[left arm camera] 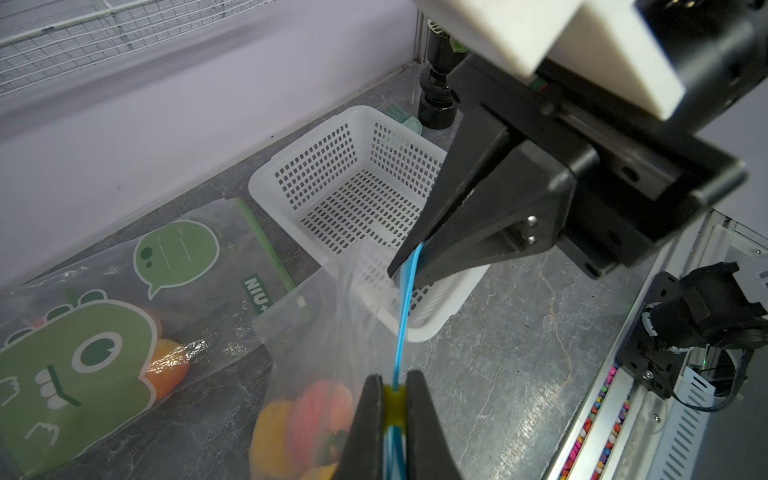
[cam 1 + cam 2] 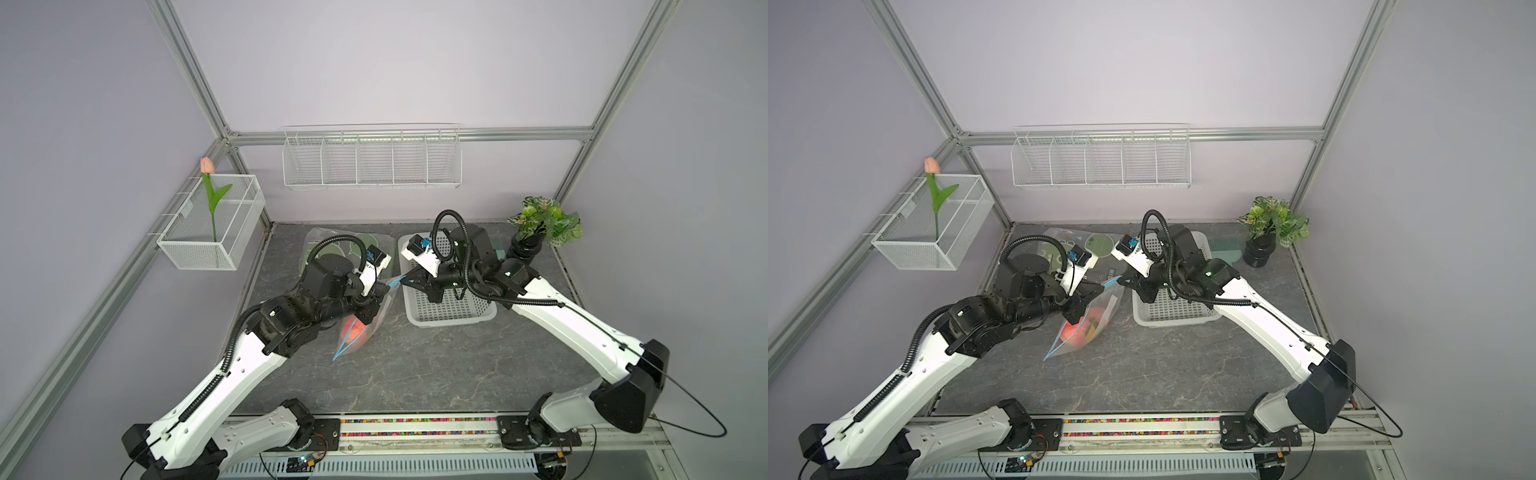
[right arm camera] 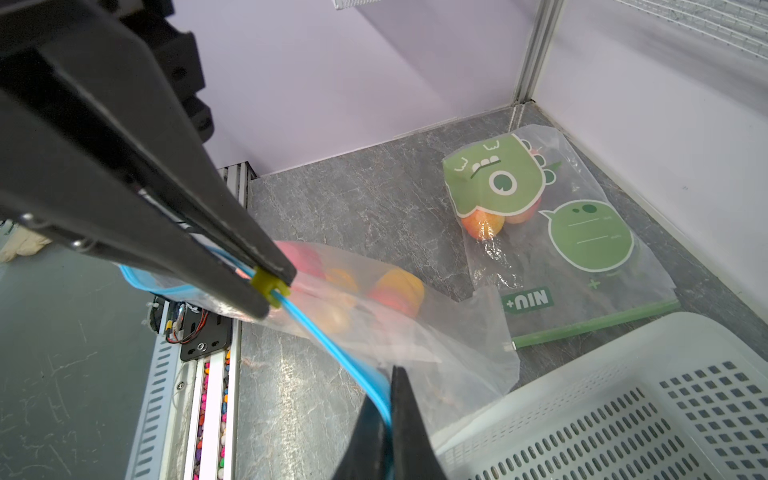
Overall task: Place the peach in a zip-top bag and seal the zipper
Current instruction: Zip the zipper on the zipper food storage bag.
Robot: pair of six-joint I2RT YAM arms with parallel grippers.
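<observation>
1. I see pale lilac walls (image 2: 374,62) on three sides, evenly lit, with soft shadows only.
2. Aluminium frame posts (image 2: 187,70) run up both far corners. A crossbar joins them along the back wall.
3. The tabletop (image 2: 415,365) is grey and stone-patterned, with pale veins.
4. A white wire rack (image 2: 372,166) of five compartments hangs on the back wall.
5. A white mesh basket (image 2: 208,249) hangs off the left-hand frame and holds one pink tulip (image 2: 207,165), nearly upright.
6. A potted plant (image 2: 544,220) stands at the tabletop's far right corner.
</observation>
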